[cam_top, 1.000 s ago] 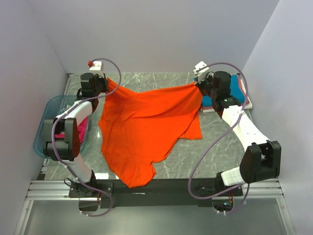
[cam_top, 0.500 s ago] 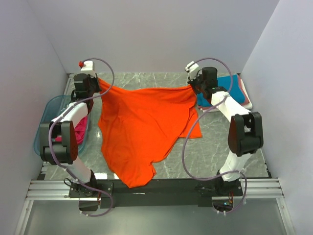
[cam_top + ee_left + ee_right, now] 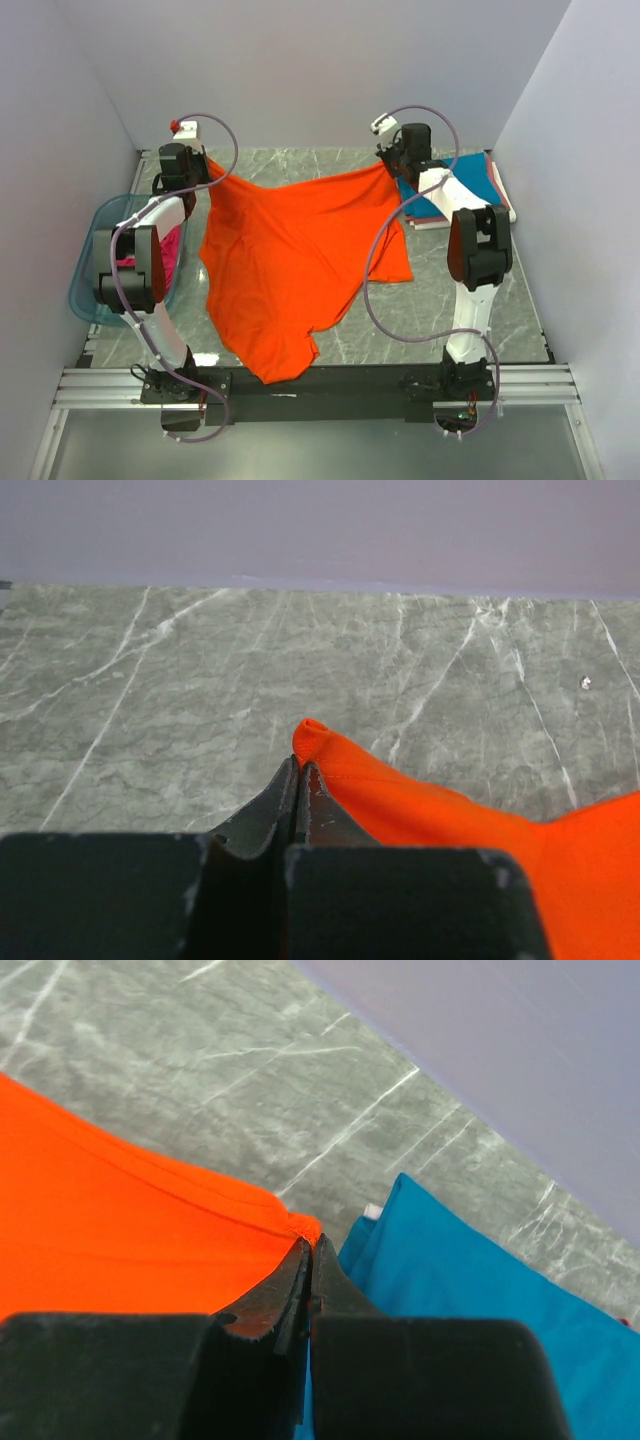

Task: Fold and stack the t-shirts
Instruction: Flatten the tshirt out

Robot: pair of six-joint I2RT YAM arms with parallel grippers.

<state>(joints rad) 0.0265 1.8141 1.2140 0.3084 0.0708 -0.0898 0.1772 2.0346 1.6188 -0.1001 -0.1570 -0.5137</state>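
A bright orange t-shirt (image 3: 290,260) hangs stretched between both arms over the marble table, its lower part draping to the near edge. My left gripper (image 3: 205,163) is shut on the shirt's far left corner (image 3: 312,735); in the left wrist view its jaws (image 3: 299,767) meet on the orange hem. At the far right corner (image 3: 300,1225) my right gripper (image 3: 392,168) is likewise shut on the cloth, jaws (image 3: 311,1245) pressed together. A folded teal t-shirt (image 3: 462,190) lies on a small stack at the back right, just beside the right gripper (image 3: 470,1290).
A translucent blue tub (image 3: 92,262) stands at the left edge with a magenta t-shirt (image 3: 168,258) inside. Pink and white cloth edges (image 3: 500,190) show under the teal one. Walls close in behind and on both sides. Marble table (image 3: 470,300).
Both grippers have carried the orange shirt's corners to the left, and the right gripper has come down. The top edge of the shirt now sits lower.
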